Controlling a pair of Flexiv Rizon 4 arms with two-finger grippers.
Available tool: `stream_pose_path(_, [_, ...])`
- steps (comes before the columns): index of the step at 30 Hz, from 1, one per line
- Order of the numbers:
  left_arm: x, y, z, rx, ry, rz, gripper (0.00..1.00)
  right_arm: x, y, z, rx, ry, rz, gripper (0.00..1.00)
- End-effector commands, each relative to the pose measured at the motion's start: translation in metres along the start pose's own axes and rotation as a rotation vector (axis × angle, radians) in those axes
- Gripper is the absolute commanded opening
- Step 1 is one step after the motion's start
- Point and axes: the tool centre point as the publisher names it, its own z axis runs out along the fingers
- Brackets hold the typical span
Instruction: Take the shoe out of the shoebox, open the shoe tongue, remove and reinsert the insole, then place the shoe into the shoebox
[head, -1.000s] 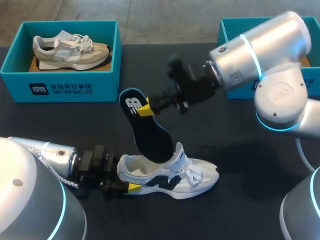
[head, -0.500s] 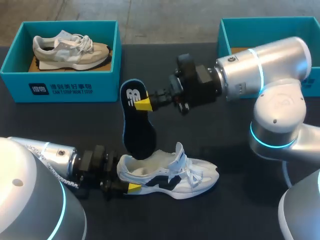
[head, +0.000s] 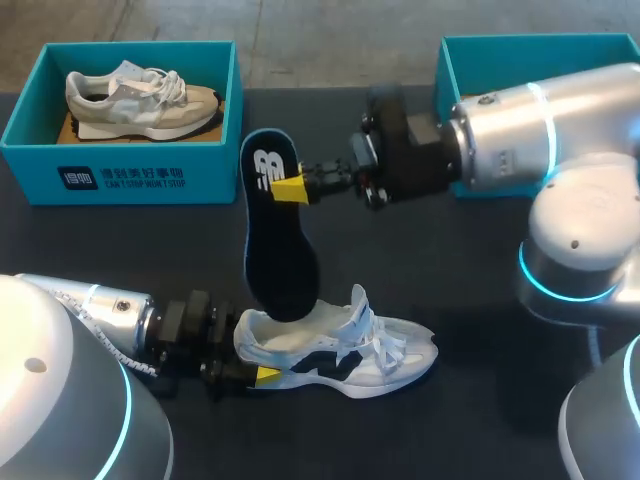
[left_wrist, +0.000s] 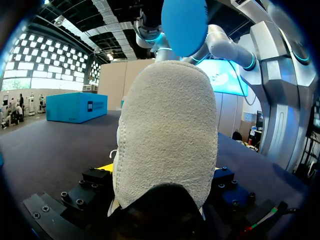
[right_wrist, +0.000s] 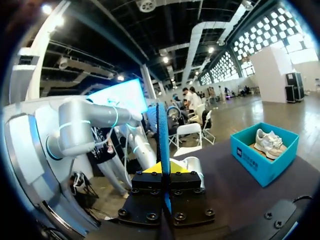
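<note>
The right gripper (head: 291, 190) clamps the dark blue insole (head: 280, 260); its toe may buckle inside the white sneaker (head: 372, 356) clamped by the left gripper (head: 258, 376)

The insole (head: 278, 250) between the right fingers (head: 290, 188) has a matt, dark top that looks like foam, and a smooth blue underside. The shoe (head: 340, 345) at the left fingers (head: 266, 375) has a white cloth upper. Its heel, between those fingers, is rough, looped fabric. The worktop (head: 450, 250) is dark and matt. The arm shells (head: 520, 130) are smooth, glossy silver.
</note>
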Motion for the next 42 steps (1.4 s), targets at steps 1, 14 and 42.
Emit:
stream_pose_path(1, [0.000,0.001,0.001,0.000,-0.001,0.000,0.00,0.024,0.011,-0.042,0.064,-0.051,0.068,0.00])
stream_pose_path(14, [0.000,0.001,0.001,0.000,-0.001,0.000,0.00,0.027,0.013,-0.054,0.070,-0.067,0.077,0.00])
stream_pose_path(42, [0.000,0.001,0.001,0.000,-0.001,0.000,0.00,0.080,0.056,-0.162,-0.023,-0.184,0.243,0.00])
